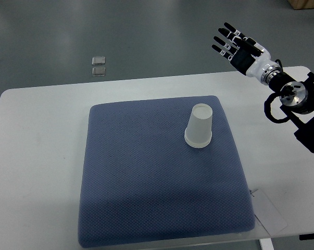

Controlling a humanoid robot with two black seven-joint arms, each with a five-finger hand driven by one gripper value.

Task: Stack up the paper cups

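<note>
Fingers [227, 39] of the right hand [240, 49] are spread and empty, raised beyond the counter [37, 135] edge at one o'clock from the paper cup [199, 126]. That cup stands upside down on the blue mat [146, 187], upper right part, looking like a finished stack. Risk, as I judge it: a sweep back inward could clip the light cup and topple it, since the soft mat gives little footing. No left hand shows.
</note>
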